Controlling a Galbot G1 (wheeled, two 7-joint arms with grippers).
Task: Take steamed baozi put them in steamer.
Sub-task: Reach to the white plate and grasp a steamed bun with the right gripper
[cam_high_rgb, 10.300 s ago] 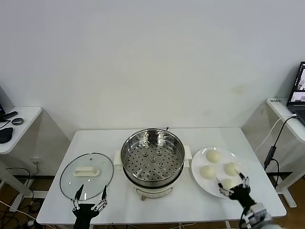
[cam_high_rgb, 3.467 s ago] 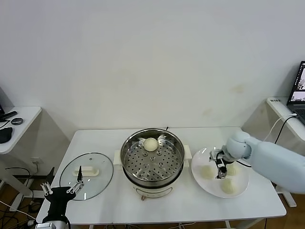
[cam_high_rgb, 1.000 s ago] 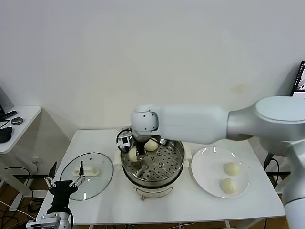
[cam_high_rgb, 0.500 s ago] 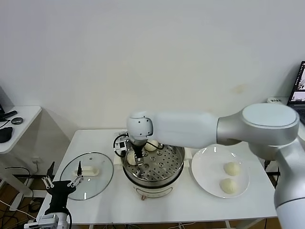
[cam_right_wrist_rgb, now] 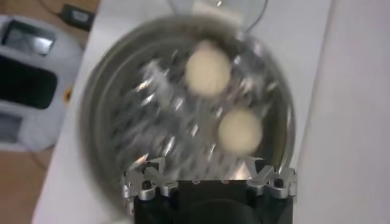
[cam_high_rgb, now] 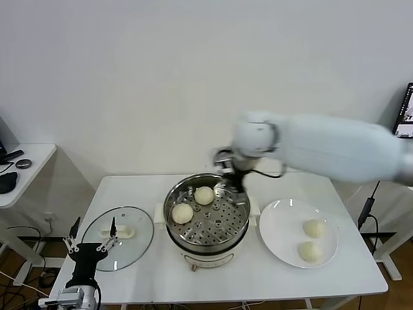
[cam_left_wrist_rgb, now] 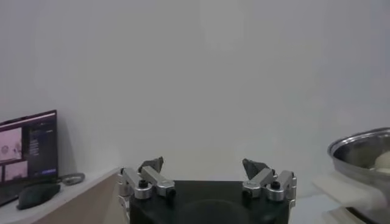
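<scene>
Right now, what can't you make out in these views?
- Head view: right gripper is motion-blurred above the steamer rim, fingers indistinct.
- Right wrist view: two baozi on the tray are smeared.
- Left wrist view: steamer cut off by the frame edge; plate not shown.

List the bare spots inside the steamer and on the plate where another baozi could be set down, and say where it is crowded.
In the steamer, the near and right parts of the tray are bare; two baozi crowd the far-left part. On the plate, the left half is free; two baozi fill the right.
</scene>
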